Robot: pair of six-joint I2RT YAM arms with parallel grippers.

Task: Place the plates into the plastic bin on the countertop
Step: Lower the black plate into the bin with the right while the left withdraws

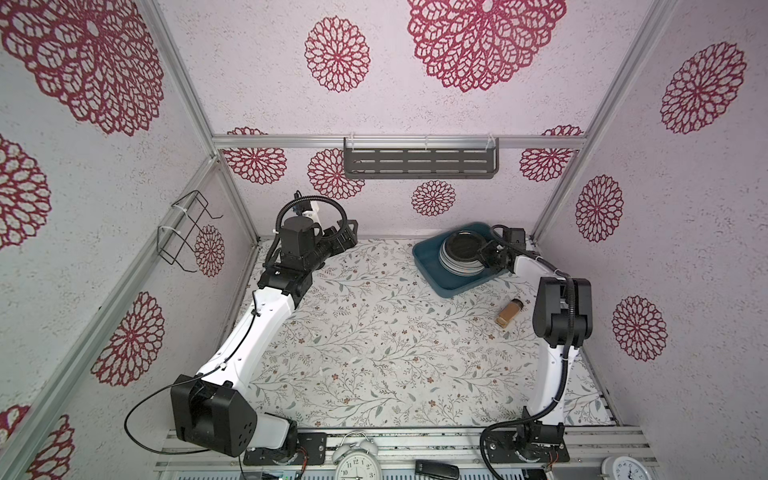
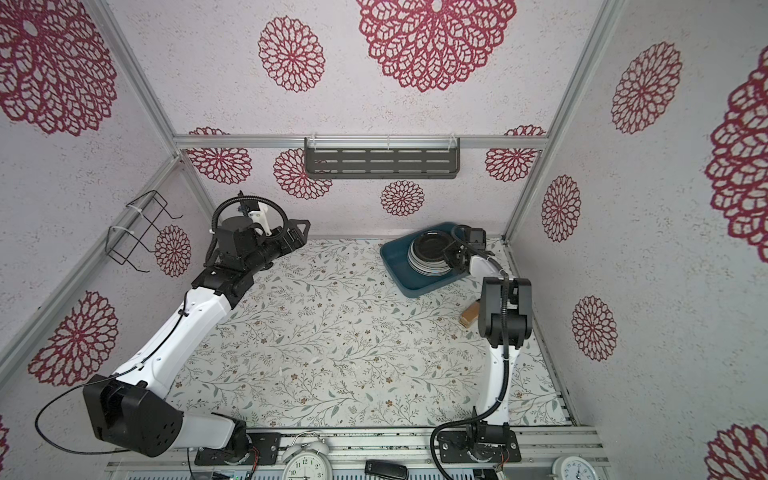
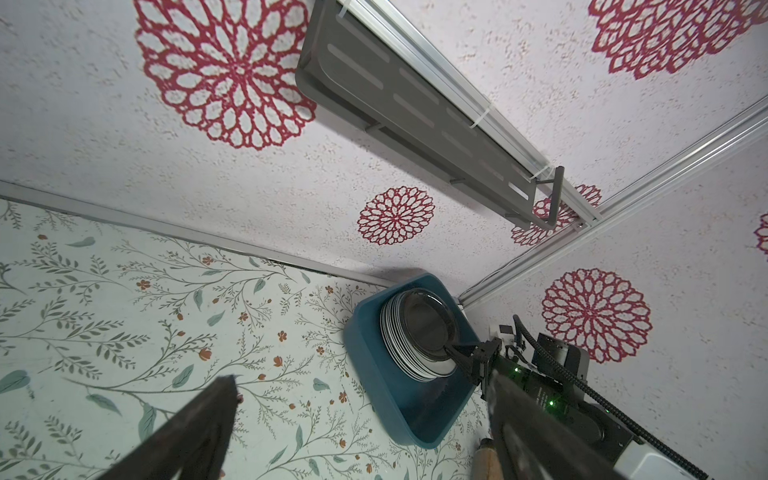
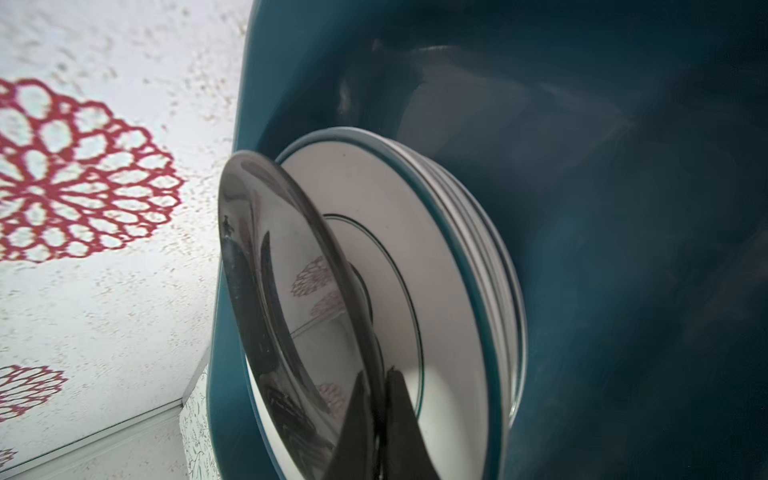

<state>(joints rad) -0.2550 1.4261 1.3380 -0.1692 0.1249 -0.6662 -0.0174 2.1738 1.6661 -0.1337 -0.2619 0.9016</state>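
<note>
Inside plastic bin, toward end nearest right arm: plates stacked, black plate on top, tilted against white plate beneath in right wrist view. Clamped on its rim: right gripper, fingers pinching it. Risk, as judged: letting go while tilted could send it sliding or clattering off stack; retreating without letting go would drag it over bin wall. Right arm folded, elbow raised near brown jar lying near bin on surface. Left gripper well apart from bin, raised, fingers wide apart, empty.
</note>
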